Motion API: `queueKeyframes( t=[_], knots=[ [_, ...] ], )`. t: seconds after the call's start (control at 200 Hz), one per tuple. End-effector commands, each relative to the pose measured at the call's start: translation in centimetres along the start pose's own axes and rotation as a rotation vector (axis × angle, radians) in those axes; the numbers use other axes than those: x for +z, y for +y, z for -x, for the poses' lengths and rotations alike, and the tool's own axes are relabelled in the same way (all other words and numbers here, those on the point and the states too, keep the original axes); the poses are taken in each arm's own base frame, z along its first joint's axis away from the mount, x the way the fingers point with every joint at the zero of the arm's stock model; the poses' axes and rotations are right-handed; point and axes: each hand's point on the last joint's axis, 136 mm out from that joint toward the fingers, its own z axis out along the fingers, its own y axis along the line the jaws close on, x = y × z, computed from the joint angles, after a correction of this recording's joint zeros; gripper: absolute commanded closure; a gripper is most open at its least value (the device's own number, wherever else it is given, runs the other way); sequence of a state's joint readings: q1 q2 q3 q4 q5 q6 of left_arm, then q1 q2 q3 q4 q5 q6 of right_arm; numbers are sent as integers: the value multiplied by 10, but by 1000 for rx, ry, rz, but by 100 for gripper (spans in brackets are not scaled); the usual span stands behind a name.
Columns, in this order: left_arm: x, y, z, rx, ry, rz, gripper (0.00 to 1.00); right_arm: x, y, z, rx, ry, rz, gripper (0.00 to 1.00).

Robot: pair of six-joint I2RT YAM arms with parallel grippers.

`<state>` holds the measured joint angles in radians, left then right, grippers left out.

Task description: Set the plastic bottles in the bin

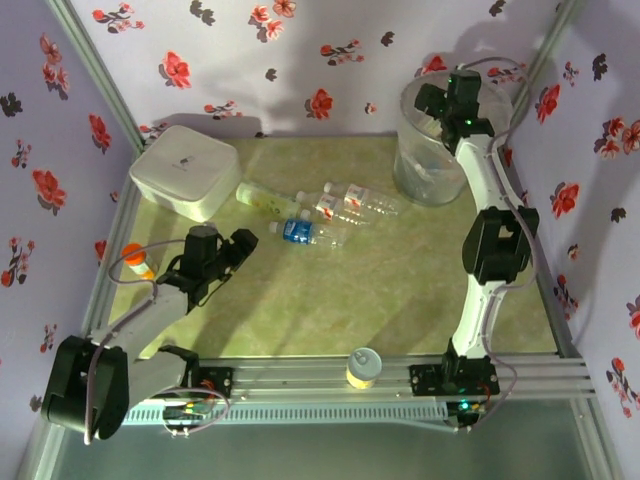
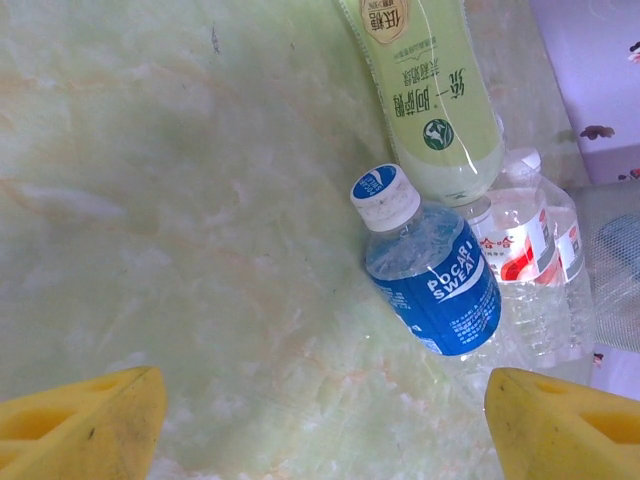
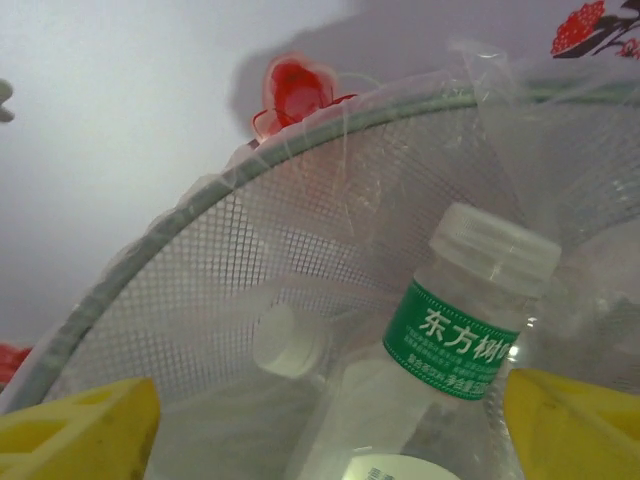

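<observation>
In the left wrist view the pale green bottle runs off the top edge, and two red-labelled bottles lie partly hidden behind it and the blue-labelled bottle. In the right wrist view the bottom edge cuts off the green-labelled bottle inside the bin. From above, the bin's contents are too blurred to count.

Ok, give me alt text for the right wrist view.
A clear bottle with a green label and a white cap leans tilted inside the mesh-walled, bag-lined bin, with another white-capped bottle beside it. The right tool hangs over them, its yellow fingers spread wide and gripping nothing.
</observation>
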<state>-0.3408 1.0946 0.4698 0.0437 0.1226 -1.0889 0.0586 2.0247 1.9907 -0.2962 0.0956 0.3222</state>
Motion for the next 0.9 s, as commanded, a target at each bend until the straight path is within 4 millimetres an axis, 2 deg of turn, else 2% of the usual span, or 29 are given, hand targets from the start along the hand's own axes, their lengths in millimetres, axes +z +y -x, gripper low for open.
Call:
queueKeyframes(
  t=[0.0,0.14,0.24,0.305,0.395,0.545,0.625,0.79,0.895],
  knots=[
    [3,6,3,17,-13,25,16,-60,12,50,-31,-80,41,9],
    [6,6,3,17,-7,28,16,-94,14,75,-40,-120,52,9],
    [7,6,2,17,-1,29,16,-114,21,83,-56,-129,83,10],
    [8,5,1,16,3,27,16,-127,29,83,-84,-127,116,10],
    [11,2,0,19,10,18,16,-141,49,68,-169,-85,206,10],
    [19,-3,-2,14,26,3,16,-160,83,20,-375,39,291,9],
    [25,-6,-4,12,41,-3,16,-166,97,-17,-522,127,311,9],
    [37,-14,-7,1,68,-31,16,-157,127,-104,-791,299,379,10],
    [39,-17,-5,10,73,-35,16,-156,154,-164,-946,417,460,11]
  ],
)
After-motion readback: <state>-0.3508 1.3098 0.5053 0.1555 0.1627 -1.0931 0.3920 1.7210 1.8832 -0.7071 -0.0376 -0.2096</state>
